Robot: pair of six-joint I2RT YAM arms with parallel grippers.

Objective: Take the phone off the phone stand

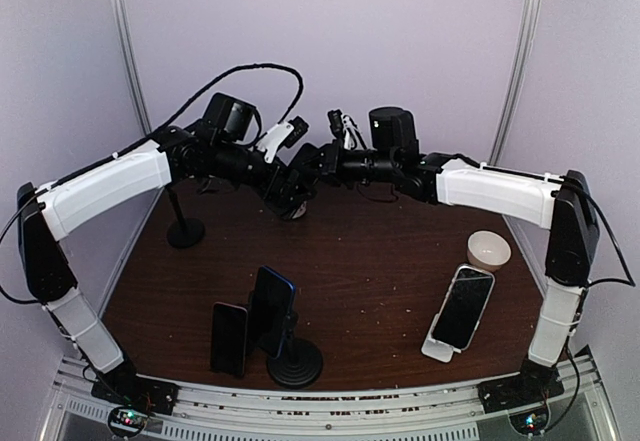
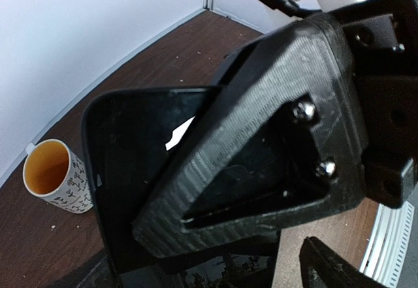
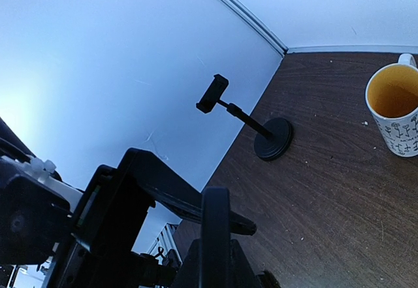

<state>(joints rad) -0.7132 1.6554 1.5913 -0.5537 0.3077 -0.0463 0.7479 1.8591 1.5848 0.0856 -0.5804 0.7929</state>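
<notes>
My left gripper [image 1: 288, 199] is raised at the back centre of the table and is open around a black phone [image 2: 124, 170]. One finger [image 2: 261, 138] of my right gripper lies across the phone's face. The phone shows as a thin slanted dark edge in the right wrist view [image 3: 189, 200]. In the top view the arms hide it. An empty black phone stand [image 1: 185, 229] with a round base and a small clamp stands at the back left, also in the right wrist view [image 3: 271, 138]. My right gripper [image 1: 305, 166] is close beside the left one, its fingers [image 3: 215, 203] shut on the phone.
A patterned mug [image 2: 55, 177] stands near the back wall, also in the right wrist view [image 3: 394, 105]. At the front, a blue-edged phone [image 1: 272, 306] sits on a black round-based stand beside another upright phone [image 1: 229, 338]. At the right are a phone on a white stand [image 1: 462, 306] and a white bowl [image 1: 489, 249].
</notes>
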